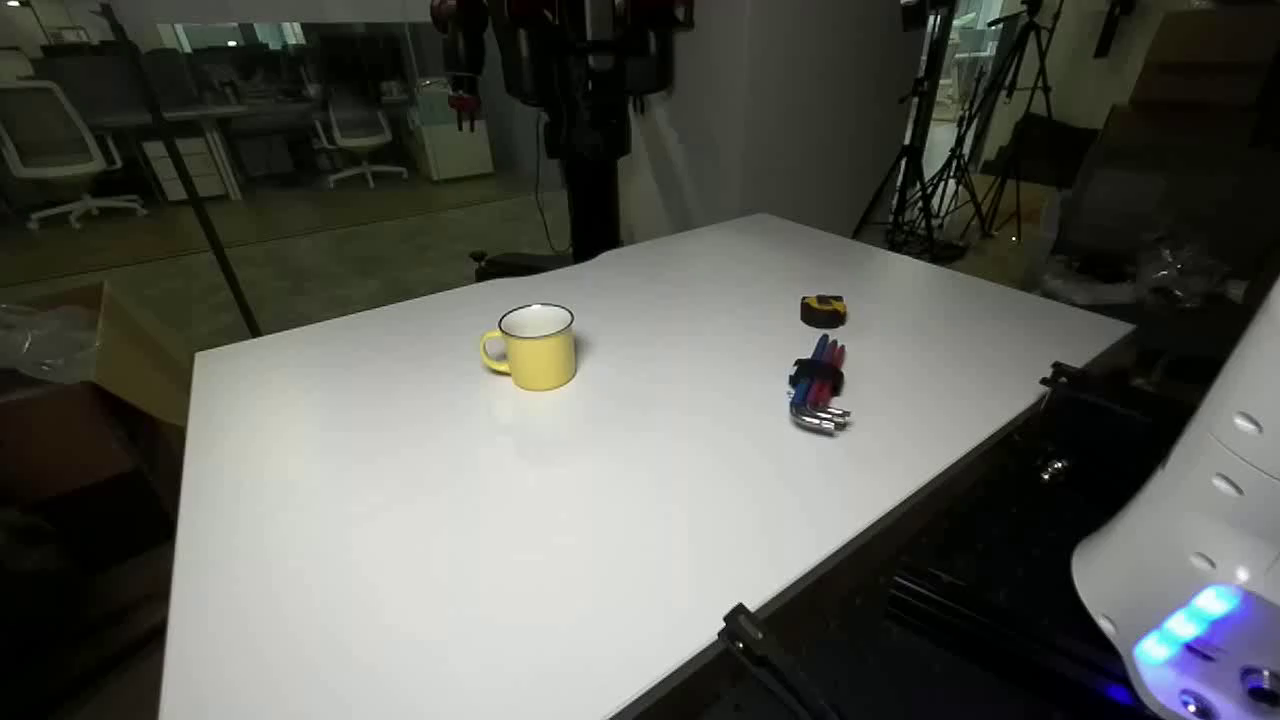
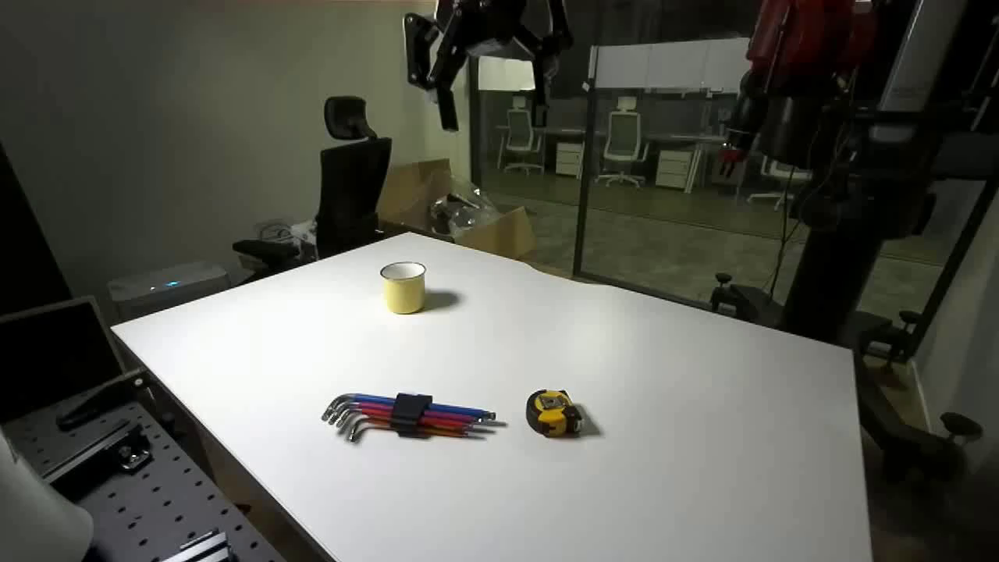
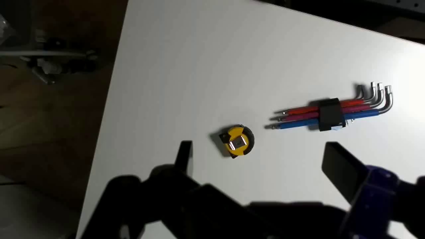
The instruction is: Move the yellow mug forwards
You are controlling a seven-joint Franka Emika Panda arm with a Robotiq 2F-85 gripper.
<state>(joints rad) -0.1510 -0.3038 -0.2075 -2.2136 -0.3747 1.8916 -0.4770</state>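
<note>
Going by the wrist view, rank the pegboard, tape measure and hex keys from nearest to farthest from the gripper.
From the gripper:
1. Tape measure: appears between the open jaws, left of their middle.
2. Hex keys: to the right and higher in the picture.
3. Pegboard: top right corner, beyond the hex keys.

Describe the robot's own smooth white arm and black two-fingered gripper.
The smooth white arm is rounded, with small oval spots and a glowing blue light strip. The black two-fingered gripper has angular, jointed fingers with flat tips; in the wrist view, a dark purple-blue finger section shows. No lettering is readable.
</note>
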